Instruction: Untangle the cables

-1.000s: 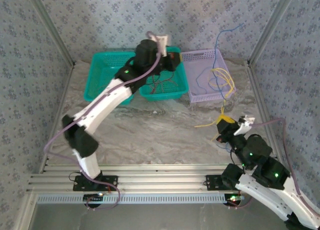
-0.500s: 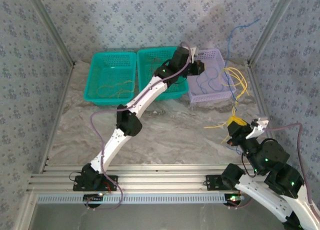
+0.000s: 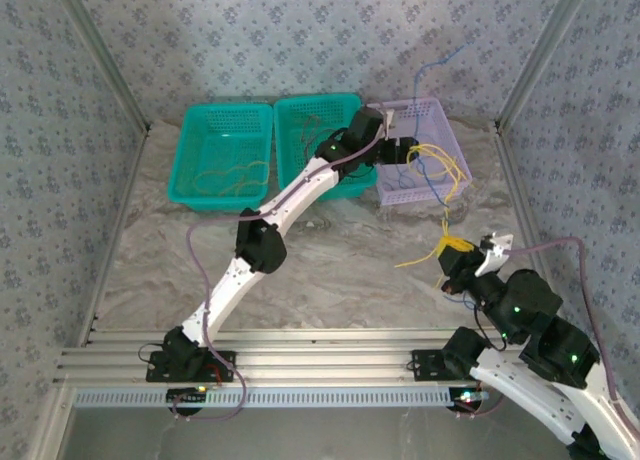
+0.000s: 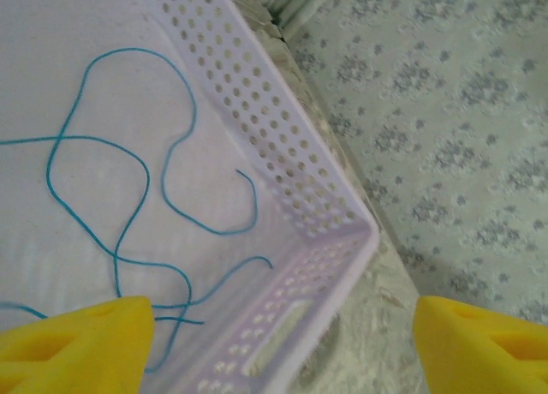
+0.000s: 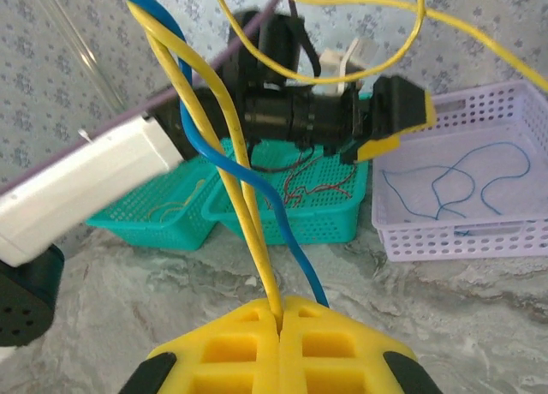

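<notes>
My right gripper [image 5: 278,321] is clenched on a twisted bundle. The yellow cables [image 5: 242,197] and a blue cable [image 5: 291,244] leave the seam between my fingers and rise toward the lilac basket [image 3: 400,194], where the yellow strands loop above its inside. This hand sits on the near side of that basket, apart from it. My left gripper [image 4: 278,343] is released, its pads spread wide and holding nothing. It hovers over the basket, on whose floor a loose blue cable [image 4: 193,111] lies in curls. Just left of the basket, a teal basket [image 3: 300,130] holds red cables [image 5: 308,184]. I judge the step in hand to be parting blue from yellow. Next, my left hand would need to close on the blue strand above my right grip and draw it aside while I hold the yellows taut
</notes>
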